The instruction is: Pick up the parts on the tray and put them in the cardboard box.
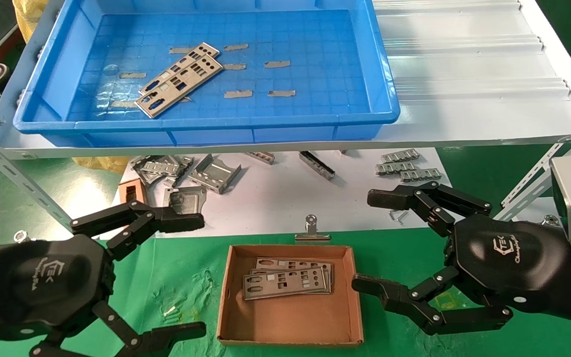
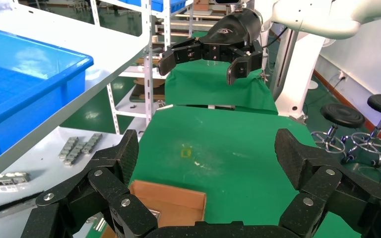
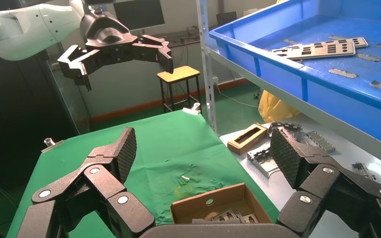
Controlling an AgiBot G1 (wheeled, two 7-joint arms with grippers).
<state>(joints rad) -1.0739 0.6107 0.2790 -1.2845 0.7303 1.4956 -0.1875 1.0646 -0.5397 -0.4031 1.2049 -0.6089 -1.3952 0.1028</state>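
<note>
Head view: the left gripper (image 1: 164, 275) is seen low on the left over the green cloth (image 1: 176, 277), its fingers (image 1: 181, 220) spread wide and holding nothing; the same wide spread is shown in the left wrist view (image 2: 206, 148), with only cloth and part of the box between the fingers. Above it, on the white shelf (image 1: 464, 74), the tray (image 1: 42, 104) is placed, and two parts (image 1: 179, 79) are seen lying overlapped at a slant on its floor, left of the middle, among strips of grey tape (image 1: 238, 93). Under the shelf, on the white table (image 1: 275, 203), bent brackets (image 1: 213, 173) and a small brown frame block (image 1: 129, 191) are scattered to the left, and short slotted strips (image 1: 404, 166) to the right. Below the middle, the box (image 1: 290, 327) is set on the cloth, with a stack of parts (image 1: 285, 282) lying flat in its far half; a metal clip (image 1: 311, 230) is seen just beyond its far wall. On the right, the right gripper (image 1: 372, 240) is held high above the table, well over the height of the box's right wall, its fingers (image 1: 389, 198) likewise opened wide and empty, which is confirmed by the right wrist view (image 3: 203, 148), where the box (image 3: 218, 206) is seen beneath the open fingers.
</note>
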